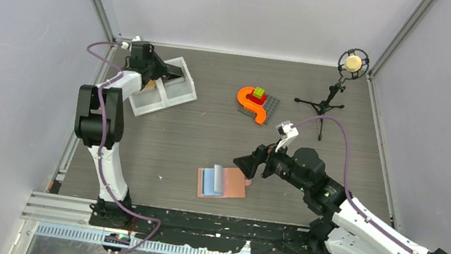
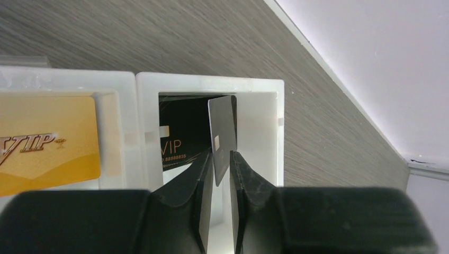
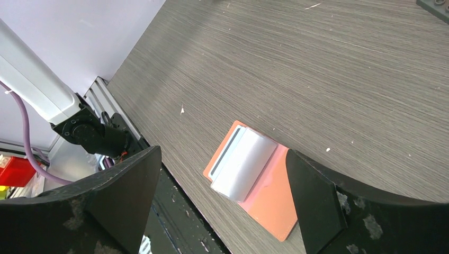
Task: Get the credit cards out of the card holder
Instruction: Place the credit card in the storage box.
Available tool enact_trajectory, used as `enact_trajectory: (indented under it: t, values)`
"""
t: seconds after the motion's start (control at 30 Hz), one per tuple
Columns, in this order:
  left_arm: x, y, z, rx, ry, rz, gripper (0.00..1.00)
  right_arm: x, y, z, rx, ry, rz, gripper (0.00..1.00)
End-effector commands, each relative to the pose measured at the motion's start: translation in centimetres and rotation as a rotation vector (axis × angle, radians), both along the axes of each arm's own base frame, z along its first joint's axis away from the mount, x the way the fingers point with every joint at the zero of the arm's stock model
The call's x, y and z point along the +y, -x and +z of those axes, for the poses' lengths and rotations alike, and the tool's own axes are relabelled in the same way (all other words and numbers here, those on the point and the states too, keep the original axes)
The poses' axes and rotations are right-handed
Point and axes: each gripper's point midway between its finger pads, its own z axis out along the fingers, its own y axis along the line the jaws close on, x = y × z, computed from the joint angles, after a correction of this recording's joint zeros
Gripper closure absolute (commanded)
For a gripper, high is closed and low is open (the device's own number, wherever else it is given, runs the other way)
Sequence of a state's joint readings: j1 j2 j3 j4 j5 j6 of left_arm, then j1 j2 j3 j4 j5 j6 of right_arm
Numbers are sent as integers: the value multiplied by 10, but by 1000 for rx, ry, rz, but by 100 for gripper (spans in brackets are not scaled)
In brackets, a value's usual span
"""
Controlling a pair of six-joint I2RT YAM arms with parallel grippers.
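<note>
My left gripper (image 2: 221, 156) hangs over the right compartment of a white tray (image 2: 212, 82), its jaws a narrow gap apart. A dark grey credit card (image 2: 222, 124) stands on edge, tilted, between the fingertips. Under it a black VIP card (image 2: 177, 143) lies flat, and a gold VIP card (image 2: 47, 137) lies in the left compartment. The salmon card holder (image 1: 235, 188) lies spread near the table's front, one grey-blue pocket flap (image 3: 246, 169) raised. Thin card edges (image 3: 226, 154) show under that flap. My right gripper (image 3: 223, 153) hovers wide open over the card holder (image 3: 272, 198), with nothing between its fingers.
The tray (image 1: 164, 87) sits at the back left, where the left gripper (image 1: 165, 72) is. An orange curved toy with a green block (image 1: 253, 101) rests on a grey plate mid-back. A microphone on a tripod (image 1: 352, 64) stands at the back right. The front rail (image 1: 194, 227) borders the holder.
</note>
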State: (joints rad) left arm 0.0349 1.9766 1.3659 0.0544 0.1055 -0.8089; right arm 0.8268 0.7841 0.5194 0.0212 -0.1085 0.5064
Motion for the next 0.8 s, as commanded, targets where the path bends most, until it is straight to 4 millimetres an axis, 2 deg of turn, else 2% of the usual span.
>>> enact_trajectory:
  t: [0.0, 0.3, 0.7, 0.77]
  values:
    - [2, -17, 22, -68, 3, 7, 78, 0, -6, 31, -71, -61, -23, 5]
    - [3, -15, 31, -71, -11, 2, 67, -3, -6, 33, -81, -64, -28, 5]
    - [8, -9, 79, -52, -35, 10, 58, -3, -7, 31, -40, -54, -46, 5]
    - [8, -5, 90, -26, -35, 8, 56, -7, -8, 23, -7, -32, -73, 5]
